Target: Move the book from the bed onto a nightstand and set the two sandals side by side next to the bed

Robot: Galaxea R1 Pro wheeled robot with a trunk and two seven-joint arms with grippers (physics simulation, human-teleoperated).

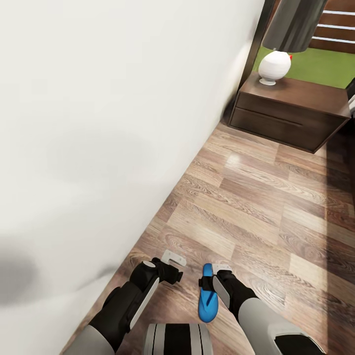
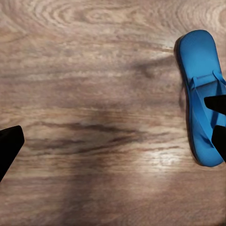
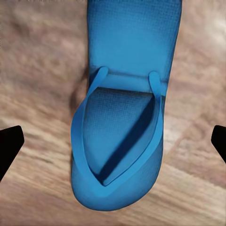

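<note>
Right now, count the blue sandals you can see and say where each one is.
1. One blue sandal lies on the wood floor, straps up, directly under the right gripper and beside the left gripper. The second sandal may be outside these views.

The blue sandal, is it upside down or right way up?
Right way up. The blue sandal lies flat on the wood floor, straps facing up.

No readable text, label, brand or number anywhere (sandal (image 3: 125, 122) sole plain blue)
</note>
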